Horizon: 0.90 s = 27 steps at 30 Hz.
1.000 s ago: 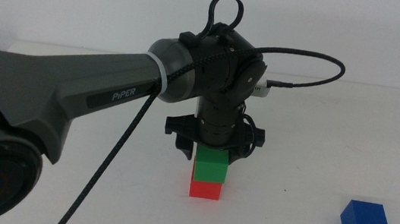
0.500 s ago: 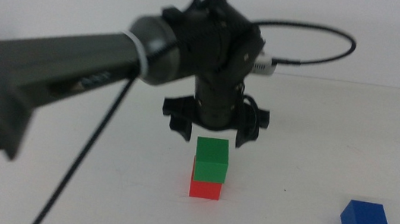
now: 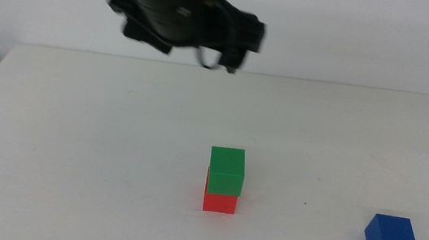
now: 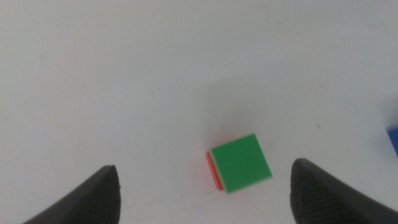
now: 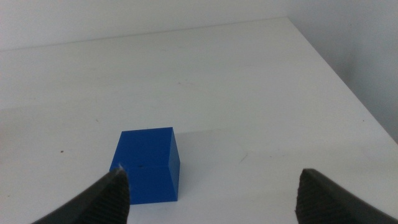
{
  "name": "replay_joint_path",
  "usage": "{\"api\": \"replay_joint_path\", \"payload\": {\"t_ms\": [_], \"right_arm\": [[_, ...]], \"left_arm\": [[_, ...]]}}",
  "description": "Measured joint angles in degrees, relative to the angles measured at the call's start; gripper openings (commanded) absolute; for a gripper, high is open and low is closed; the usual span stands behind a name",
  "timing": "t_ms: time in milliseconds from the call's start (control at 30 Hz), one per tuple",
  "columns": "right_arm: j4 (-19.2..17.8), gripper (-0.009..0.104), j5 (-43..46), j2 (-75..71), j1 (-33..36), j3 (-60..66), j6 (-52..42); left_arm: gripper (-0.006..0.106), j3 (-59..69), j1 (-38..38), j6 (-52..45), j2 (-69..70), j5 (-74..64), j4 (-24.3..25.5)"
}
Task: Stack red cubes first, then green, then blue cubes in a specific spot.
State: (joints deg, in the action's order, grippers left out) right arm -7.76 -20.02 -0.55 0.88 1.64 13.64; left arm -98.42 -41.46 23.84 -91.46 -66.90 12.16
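The green cube (image 3: pixel 226 171) sits on the red cube (image 3: pixel 219 202) on the white tabletop, slightly right of centre and twisted a little against it. My left gripper (image 3: pixel 184 30) is a blur high above the table's far side, up and to the left of the stack. Its wrist view looks down on the green cube (image 4: pixel 240 163), with a strip of the red cube (image 4: pixel 213 171) at its edge. The left gripper (image 4: pixel 205 196) is open and empty. The blue cube (image 3: pixel 390 238) lies alone at the front right. My right gripper (image 5: pixel 214 196) is open, with the blue cube (image 5: pixel 146 165) just ahead of one jaw.
The white table (image 3: pixel 73 135) ends at a far edge against a pale wall, and its right edge (image 5: pixel 348 93) runs well to the right of the blue cube. A sliver of blue (image 4: pixel 393 140) shows at the edge of the left wrist view.
The left gripper has let go of the green cube, risen and swung up and to the left, away from the stack. The green cube stays on the red one. The blue cube has not moved.
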Motion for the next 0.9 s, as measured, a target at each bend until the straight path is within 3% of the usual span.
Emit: {"api": "replay_joint_path", "payload": {"t_ms": [100, 333, 467, 633, 900], "right_arm": [[0.0, 0.085, 0.0, 0.0, 0.0, 0.0, 0.0], [0.0, 0.085, 0.0, 0.0, 0.0, 0.0, 0.0], [0.0, 0.085, 0.0, 0.0, 0.0, 0.0, 0.0], [0.0, 0.085, 0.0, 0.0, 0.0, 0.0, 0.0], [0.0, 0.085, 0.0, 0.0, 0.0, 0.0, 0.0]], "left_arm": [[0.094, 4.3, 4.3, -11.6, 5.9, 2.4, -8.2], [0.094, 21.1, 19.2, -41.4, 24.0, 7.5, -33.8], [0.094, 29.2, 24.4, -49.6, 31.8, 9.3, -42.7], [0.094, 31.7, 26.8, -52.1, 36.1, 10.1, -45.3], [0.094, 31.9, 26.9, -52.3, 36.3, 10.8, -45.0]]}}
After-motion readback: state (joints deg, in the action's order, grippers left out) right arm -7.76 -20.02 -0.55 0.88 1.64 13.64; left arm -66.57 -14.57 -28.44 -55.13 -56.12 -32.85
